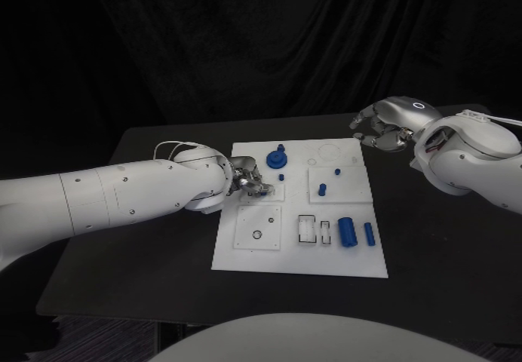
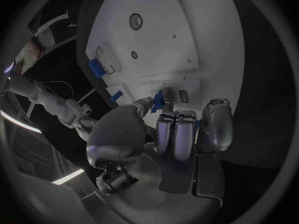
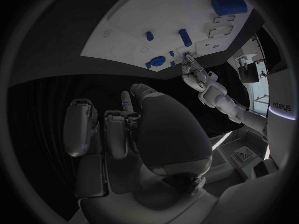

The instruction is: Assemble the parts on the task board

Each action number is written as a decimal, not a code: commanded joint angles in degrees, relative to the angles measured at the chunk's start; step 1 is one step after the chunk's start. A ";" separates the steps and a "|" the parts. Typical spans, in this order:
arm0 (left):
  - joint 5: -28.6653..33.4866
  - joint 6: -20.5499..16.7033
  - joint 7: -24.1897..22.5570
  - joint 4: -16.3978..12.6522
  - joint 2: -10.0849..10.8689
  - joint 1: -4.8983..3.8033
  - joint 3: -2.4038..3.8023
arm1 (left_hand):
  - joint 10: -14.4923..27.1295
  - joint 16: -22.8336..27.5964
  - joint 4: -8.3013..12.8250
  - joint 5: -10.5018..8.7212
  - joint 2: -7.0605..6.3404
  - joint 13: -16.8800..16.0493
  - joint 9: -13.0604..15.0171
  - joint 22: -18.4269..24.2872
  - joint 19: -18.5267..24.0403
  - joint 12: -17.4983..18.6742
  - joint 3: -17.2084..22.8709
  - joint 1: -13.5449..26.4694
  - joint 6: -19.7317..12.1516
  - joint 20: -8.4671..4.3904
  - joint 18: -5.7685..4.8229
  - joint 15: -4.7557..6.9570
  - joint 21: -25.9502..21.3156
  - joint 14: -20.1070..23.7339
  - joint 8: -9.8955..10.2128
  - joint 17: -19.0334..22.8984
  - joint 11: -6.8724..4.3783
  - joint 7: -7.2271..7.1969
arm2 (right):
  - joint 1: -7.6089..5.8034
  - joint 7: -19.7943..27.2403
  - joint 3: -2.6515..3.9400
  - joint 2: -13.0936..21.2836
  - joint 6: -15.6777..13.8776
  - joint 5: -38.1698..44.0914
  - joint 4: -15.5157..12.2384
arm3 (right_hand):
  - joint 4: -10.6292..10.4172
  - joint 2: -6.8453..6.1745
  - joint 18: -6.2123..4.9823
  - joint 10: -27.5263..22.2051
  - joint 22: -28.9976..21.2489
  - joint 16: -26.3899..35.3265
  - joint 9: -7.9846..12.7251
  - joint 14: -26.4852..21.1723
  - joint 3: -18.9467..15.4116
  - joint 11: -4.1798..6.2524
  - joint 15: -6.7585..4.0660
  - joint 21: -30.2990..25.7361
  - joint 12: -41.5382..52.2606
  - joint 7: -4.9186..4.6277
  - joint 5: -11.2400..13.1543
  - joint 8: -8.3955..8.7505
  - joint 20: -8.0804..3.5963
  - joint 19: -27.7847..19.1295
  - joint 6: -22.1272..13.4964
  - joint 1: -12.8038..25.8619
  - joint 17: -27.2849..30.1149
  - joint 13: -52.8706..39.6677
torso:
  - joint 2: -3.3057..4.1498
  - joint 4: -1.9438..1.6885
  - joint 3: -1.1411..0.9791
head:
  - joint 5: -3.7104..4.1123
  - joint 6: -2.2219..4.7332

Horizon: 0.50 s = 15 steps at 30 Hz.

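one small blue peg (image 2: 166,98) sits pinched in the left hand's (image 1: 248,183) fingertips, right over a socket on the task board's (image 1: 359,264) left-middle. looks like a slight tilt could jam it or pop it loose. right hand (image 1: 383,130) hangs curled and empty past the far right corner.

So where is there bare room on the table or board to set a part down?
The black table right of the task board is bare, as is the board's near edge strip. The board's left-middle is crowded by the left robot hand; the far right corner by the right robot hand.
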State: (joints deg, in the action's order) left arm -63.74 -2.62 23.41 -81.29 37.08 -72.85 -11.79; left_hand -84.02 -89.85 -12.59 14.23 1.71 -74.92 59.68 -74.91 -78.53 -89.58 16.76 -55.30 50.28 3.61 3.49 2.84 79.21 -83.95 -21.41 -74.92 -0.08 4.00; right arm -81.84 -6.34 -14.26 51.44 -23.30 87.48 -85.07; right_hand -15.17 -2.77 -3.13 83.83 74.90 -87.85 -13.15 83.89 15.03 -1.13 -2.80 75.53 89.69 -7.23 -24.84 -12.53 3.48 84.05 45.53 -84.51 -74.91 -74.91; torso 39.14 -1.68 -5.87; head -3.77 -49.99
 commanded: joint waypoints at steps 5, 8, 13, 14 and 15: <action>0.46 1.39 1.28 -0.09 -0.02 0.63 -0.37 | -5.01 -0.15 -2.95 -2.24 -0.33 -14.49 0.22 -1.72 0.29 0.38 -3.15 1.72 -0.11 0.51 0.63 -0.58 -0.36 -6.05 1.36 -15.08 0.74 0.47 | 0.18 -1.05 0.04 -0.07 0.62 0.17 0.00 | 0.32 0.10 -0.27 5.21 10.55 0.31 0.18 5.45 0.62 -0.36 0.46 -0.40 -0.30 0.02 -0.41 -0.19 0.36 -0.07 -0.02 -0.71 -13.54 -14.12 | 0.01 -0.05 0.00 | -0.12 -0.01; 0.46 1.37 1.23 -0.08 0.03 0.64 -0.37 | -4.94 -0.15 -3.75 -3.01 -0.34 -14.45 0.41 -1.81 0.25 0.44 -4.47 2.17 0.01 0.58 0.64 -0.63 -0.42 -6.05 1.66 -15.08 0.81 0.51 | 0.19 -1.08 0.04 -0.07 0.68 0.17 0.01 | 0.32 0.10 -0.27 5.21 10.55 0.31 0.18 5.45 0.62 -0.36 0.46 -0.40 -0.30 0.02 -0.41 -0.19 0.36 -0.07 -0.02 -0.71 -13.54 -14.12 | 0.01 -0.04 0.02 | -0.22 -0.01; 0.46 1.28 1.01 -0.04 0.05 0.66 -0.37 | -4.93 -0.15 -4.09 -3.80 0.09 -14.45 0.67 -1.89 0.25 0.45 -6.43 3.41 0.27 0.64 0.66 -0.69 -0.55 -6.05 2.03 -15.08 0.86 0.55 | 0.20 -1.13 0.04 -0.11 0.76 0.17 0.04 | 0.39 0.08 -0.29 5.23 10.54 0.29 0.20 5.45 0.69 -0.36 0.46 -0.45 -0.28 0.01 -0.41 -0.19 0.36 -0.09 -0.02 -0.76 -13.55 -14.14 | 0.05 -0.02 0.03 | -0.33 -0.01; 0.46 1.27 0.94 -0.04 0.06 0.66 -0.37 | -4.92 -0.15 -4.09 -3.91 0.20 -14.44 0.73 -1.94 0.23 0.46 -6.86 3.73 0.33 0.65 0.65 -0.69 -0.56 -6.05 2.09 -15.08 0.86 0.56 | 0.20 -1.14 0.04 -0.11 0.77 0.17 0.05 | 0.39 0.08 -0.29 5.23 10.54 0.29 0.20 5.45 0.69 -0.36 0.46 -0.45 -0.28 0.01 -0.41 -0.19 0.36 -0.09 -0.02 -0.76 -13.55 -14.14 | 0.04 -0.03 0.03 | -0.35 -0.01; 0.46 1.26 0.89 -0.04 0.07 0.66 -0.37 | -4.93 -0.15 -4.10 -4.07 0.38 -14.45 0.83 -1.99 0.20 0.45 -7.47 4.17 0.44 0.66 0.65 -0.70 -0.57 -6.05 2.18 -15.08 0.87 0.55 | 0.20 -1.15 0.04 -0.12 0.79 0.17 0.05 | 0.39 0.08 -0.29 5.23 10.54 0.29 0.20 5.45 0.69 -0.36 0.46 -0.45 -0.28 0.01 -0.41 -0.19 0.36 -0.09 -0.02 -0.76 -13.55 -14.14 | 0.04 -0.04 0.02 | -0.34 -0.01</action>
State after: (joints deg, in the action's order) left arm -63.70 -2.67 23.58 -81.38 37.16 -72.85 -11.74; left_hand -84.03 -89.85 -16.69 10.35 2.04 -74.92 60.47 -74.91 -78.33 -89.35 9.65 -51.50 50.47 3.81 3.50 2.44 78.97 -83.95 -19.49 -74.92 0.33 4.42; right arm -81.78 -6.47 -14.26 51.34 -22.96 87.48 -85.02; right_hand -14.77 -2.55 -3.13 83.83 74.93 -87.85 -13.05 83.89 15.43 -1.13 -2.80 75.20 89.69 -7.23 -25.06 -12.53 3.48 84.05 45.53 -84.74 -74.91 -74.91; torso 39.16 -1.70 -5.83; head -4.10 -49.99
